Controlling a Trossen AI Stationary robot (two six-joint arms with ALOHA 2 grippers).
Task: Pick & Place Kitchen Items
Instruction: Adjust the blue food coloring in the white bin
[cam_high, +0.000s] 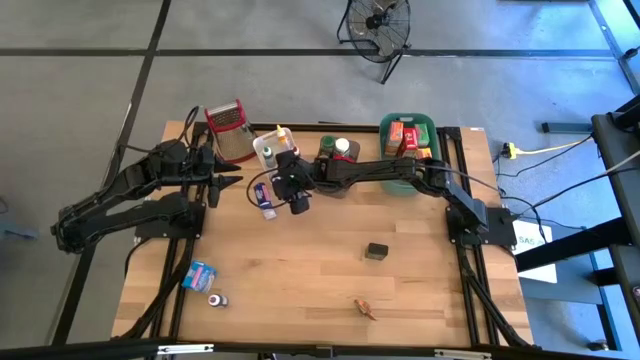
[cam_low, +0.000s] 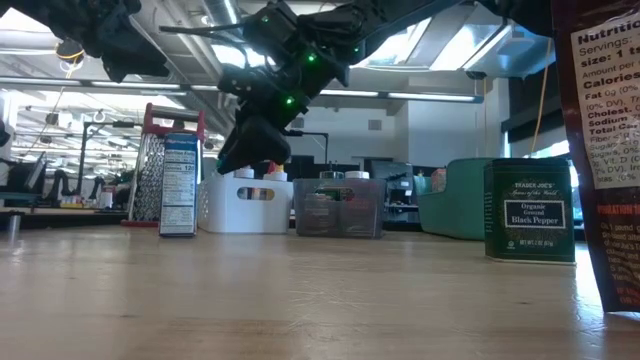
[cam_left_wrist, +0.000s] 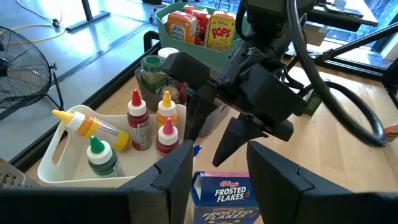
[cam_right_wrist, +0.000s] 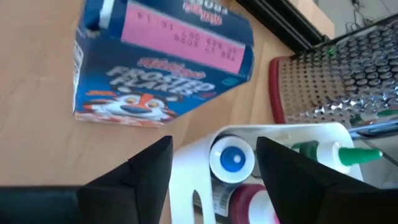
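Note:
My right gripper (cam_high: 290, 192) reaches across the table and hangs open, slanting down, over the near corner of the white tub (cam_high: 268, 150). In the right wrist view a blue-capped bottle (cam_right_wrist: 231, 158) shows between its fingers, clear of both. The tub holds small bottles with red, yellow and green caps (cam_left_wrist: 138, 121). A Frosted Flakes box (cam_right_wrist: 161, 62) stands upright on the table beside the tub. My left gripper (cam_left_wrist: 217, 180) waits open above the table's left side, pointing at that box (cam_left_wrist: 224, 196), with nothing between its fingers.
A grater (cam_high: 230, 125) stands at the far left. A brown tub (cam_high: 335, 165) and a green tub (cam_high: 410, 135) with small boxes line the far edge. A pepper tin (cam_high: 377, 250), a blue box (cam_high: 200, 275) and a tiny bottle (cam_high: 217, 300) lie on the near half.

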